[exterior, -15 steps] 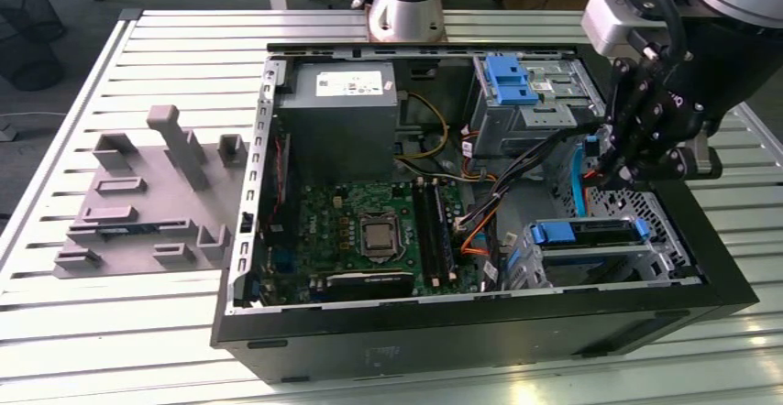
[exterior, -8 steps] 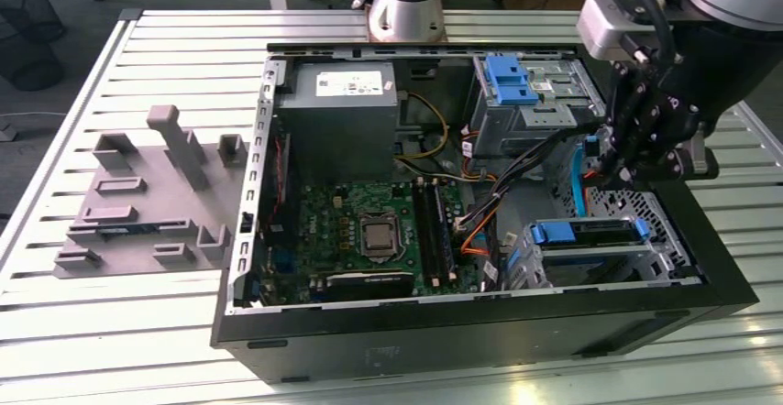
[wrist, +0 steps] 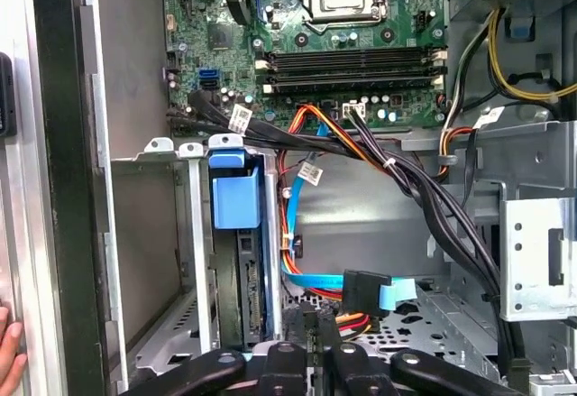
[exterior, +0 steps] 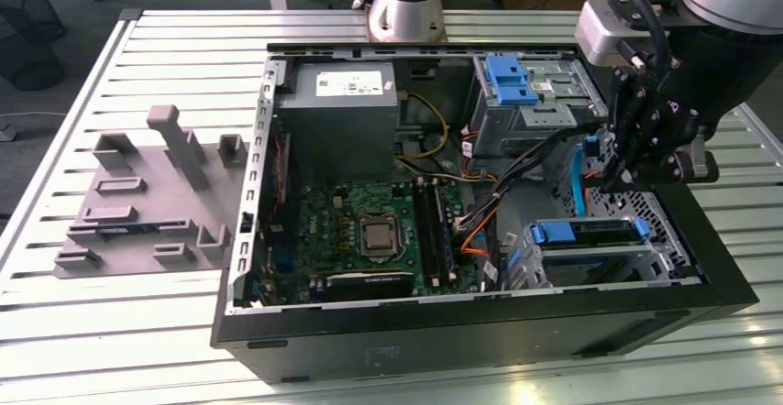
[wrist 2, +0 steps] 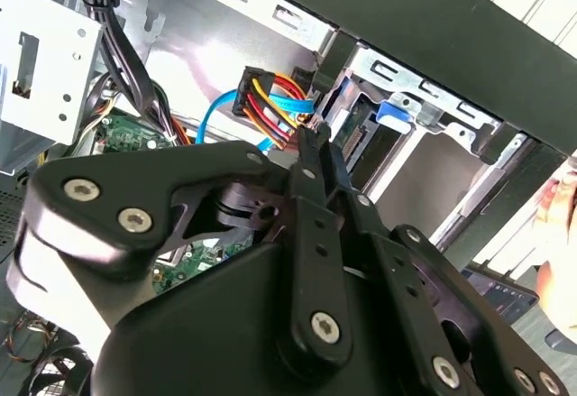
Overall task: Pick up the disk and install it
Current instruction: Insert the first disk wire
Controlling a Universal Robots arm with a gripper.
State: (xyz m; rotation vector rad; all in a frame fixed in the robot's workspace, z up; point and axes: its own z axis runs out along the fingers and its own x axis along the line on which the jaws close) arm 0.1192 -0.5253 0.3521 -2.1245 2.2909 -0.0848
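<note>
Gripper narrow, holding nothing, hovering inside the computer case just beside the drive cage; disk already seated there, blue carrier outward for removal.

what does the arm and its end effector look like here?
Silver-grey round arm segments with dark joint sections. Black cables loop past a light grey box at the wrist. The gripper is matte black, built of flat linkage bars pinned with silver screws, tapering into narrow jaws.
</note>
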